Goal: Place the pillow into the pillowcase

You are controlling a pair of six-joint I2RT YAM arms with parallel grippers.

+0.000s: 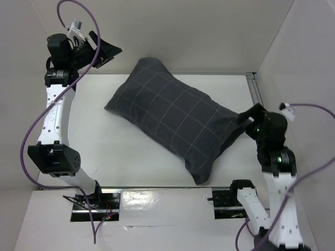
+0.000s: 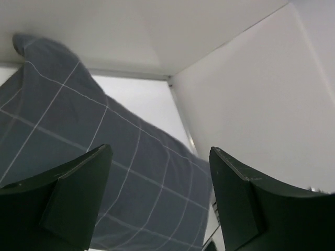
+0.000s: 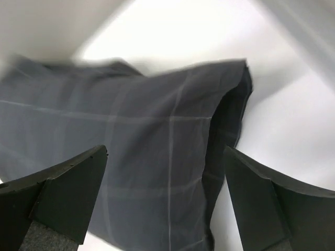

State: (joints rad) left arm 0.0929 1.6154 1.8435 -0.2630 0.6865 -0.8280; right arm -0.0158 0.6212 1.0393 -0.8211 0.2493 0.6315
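Pillowcase (image 1: 172,123), dark grey w/ thin pale grid lines, lies plump and full across the middle of the white table (image 1: 120,157). It sits diagonally, one corner toward the back wall (image 1: 199,31) and the other end toward the right arm. Pillow itself is hidden, presumably inside; only grey cloth shows.

Left gripper (image 1: 107,52) hangs up near the far-left corner, well apart from the pillowcase, w/ a purple cable (image 1: 31,130) looping down along the arm. In the left wrist view its jaws stand wide apart w/ nothing between them (image 2: 159,151), and the grey fabric (image 2: 78,141) spreads out beyond and below, running up to a raised corner by the back wall.

Right gripper (image 1: 246,116) sits just beside the pillowcase's right-hand end, near the right wall (image 1: 298,63). From the top view, can't tell if it touches the cloth. Right wrist view, a bit blurred, shows its jaws also spread wide (image 3: 165,151), gripping nothing. Pillowcase (image 3: 131,146) fills most of the space beyond them, and its end shows as a dark folded edge on the right side of that view.

A metal rail (image 1: 255,91) runs along the table's far-right edge, behind the right gripper
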